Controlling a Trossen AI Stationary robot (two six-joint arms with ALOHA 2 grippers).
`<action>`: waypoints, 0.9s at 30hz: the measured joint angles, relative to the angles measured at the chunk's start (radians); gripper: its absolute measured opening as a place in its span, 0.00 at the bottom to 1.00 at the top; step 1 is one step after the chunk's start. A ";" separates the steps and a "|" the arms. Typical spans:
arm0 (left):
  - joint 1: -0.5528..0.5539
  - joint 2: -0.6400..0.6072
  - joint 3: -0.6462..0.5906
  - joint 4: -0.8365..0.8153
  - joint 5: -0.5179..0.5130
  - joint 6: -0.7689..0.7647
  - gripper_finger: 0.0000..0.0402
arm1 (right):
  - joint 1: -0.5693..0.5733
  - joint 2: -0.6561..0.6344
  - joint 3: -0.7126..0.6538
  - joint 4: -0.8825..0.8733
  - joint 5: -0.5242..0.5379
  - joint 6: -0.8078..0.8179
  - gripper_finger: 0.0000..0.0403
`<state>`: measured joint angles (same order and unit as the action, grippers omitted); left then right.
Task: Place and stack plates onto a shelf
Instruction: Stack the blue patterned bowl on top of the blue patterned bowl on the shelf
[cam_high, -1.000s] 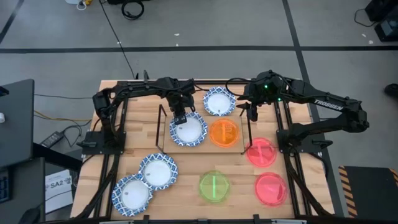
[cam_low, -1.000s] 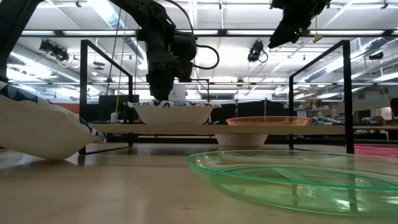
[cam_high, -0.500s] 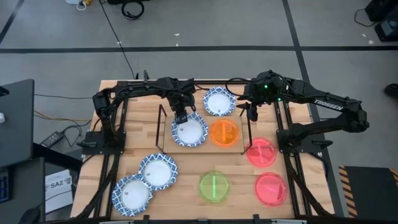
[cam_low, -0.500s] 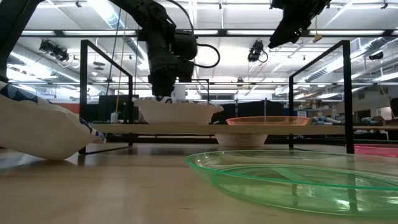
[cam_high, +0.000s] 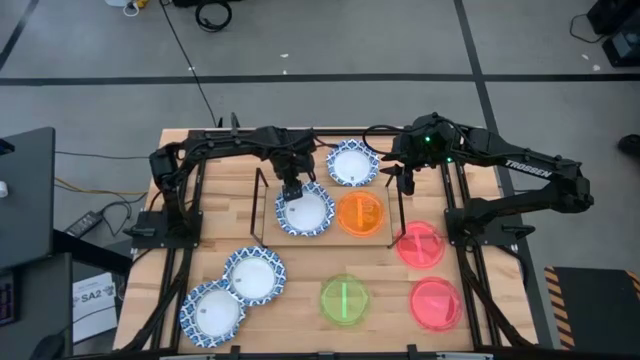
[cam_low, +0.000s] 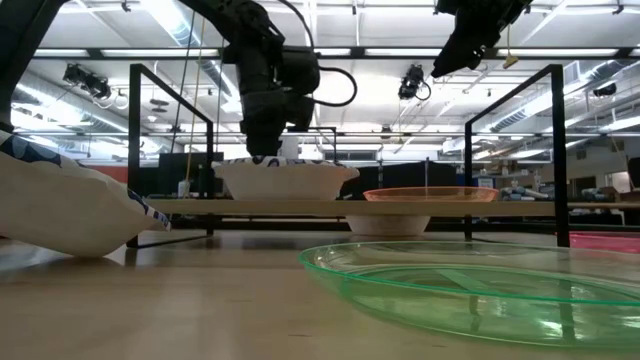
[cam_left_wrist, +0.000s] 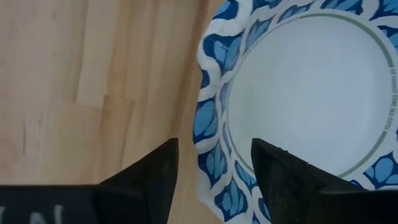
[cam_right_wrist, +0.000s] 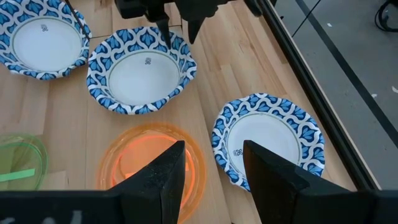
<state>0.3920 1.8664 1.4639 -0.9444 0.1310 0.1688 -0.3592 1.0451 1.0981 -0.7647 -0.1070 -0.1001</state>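
High view, left gripper (cam_high: 291, 192) fingers apart over shelved plate's (cam_high: 303, 211) rim, right gripper (cam_high: 407, 183) parted.

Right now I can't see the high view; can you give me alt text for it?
Overhead, the left gripper hangs with open jaws over the far rim of a blue-rimmed white plate, which sits beside a round orange plate on the low light-wood shelf. The right gripper waits past the shelf's right end. Six more plates lie on the wooden table.

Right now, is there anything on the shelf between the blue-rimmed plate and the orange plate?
No. In the high view the blue-rimmed plate and the orange plate sit side by side on the shelf, rims nearly meeting, nothing between them.
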 joint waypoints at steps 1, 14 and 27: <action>0.000 0.000 0.000 0.000 0.000 0.000 0.52 | 0.000 0.000 0.000 0.000 0.000 0.000 0.42; 0.004 -0.044 0.003 -0.003 0.003 0.000 0.51 | 0.000 0.000 0.000 0.000 0.000 0.000 0.42; -0.016 -0.211 0.003 0.007 0.004 -0.002 0.51 | 0.000 0.000 0.000 -0.001 0.001 0.000 0.42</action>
<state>0.3762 1.6549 1.4673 -0.9375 0.1349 0.1666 -0.3592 1.0451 1.0981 -0.7654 -0.1062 -0.1001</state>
